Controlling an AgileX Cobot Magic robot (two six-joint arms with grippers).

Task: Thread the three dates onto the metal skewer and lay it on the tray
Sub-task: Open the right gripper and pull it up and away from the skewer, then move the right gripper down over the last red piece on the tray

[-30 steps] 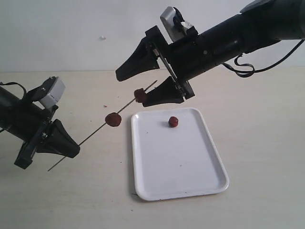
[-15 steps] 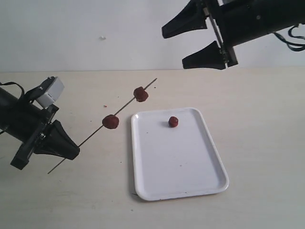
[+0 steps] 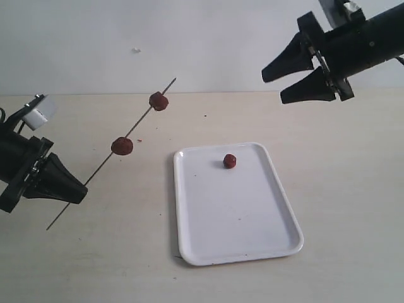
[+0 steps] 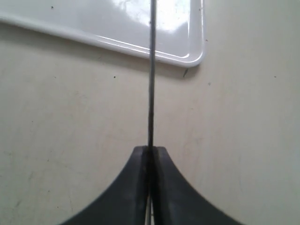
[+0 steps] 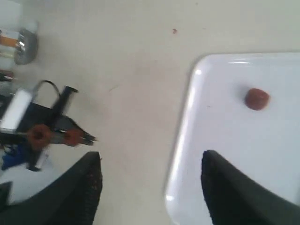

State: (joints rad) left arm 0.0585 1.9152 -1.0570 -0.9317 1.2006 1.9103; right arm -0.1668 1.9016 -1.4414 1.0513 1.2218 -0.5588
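Fingers (image 4: 133,187) of the left gripper (image 3: 81,189), at the lower left of the exterior view, are pressed together on the metal skewer (image 3: 101,166), pinching it near its low end. A short stub sticks out behind them toward the bottom left. Compared with a second ago this gripper sits further left, and the skewer has gone with it, rising more steeply toward the upper middle of the frame.

Low and right of centre, the tray (image 3: 252,233) lies flat on the table (image 3: 353,189) where it lay before. The third date (image 3: 230,161) rests on its far end, loose and in the same spot.

Two dates are threaded on the skewer, clear of the table. The lower date (image 3: 122,146) sits about halfway along the rod and the upper date (image 3: 158,101) close to the tip. Both have shifted left and up with the rod and are now well apart from the tray.

Farthest off, in the upper right, the right gripper (image 3: 273,89) hangs with its fingers spread and nothing between them. A second ago it stood at the centre with those fingers on either side of the upper date; now it is well away from the skewer. Its wrist view looks down between the fingers (image 5: 234,187) at the tray corner.
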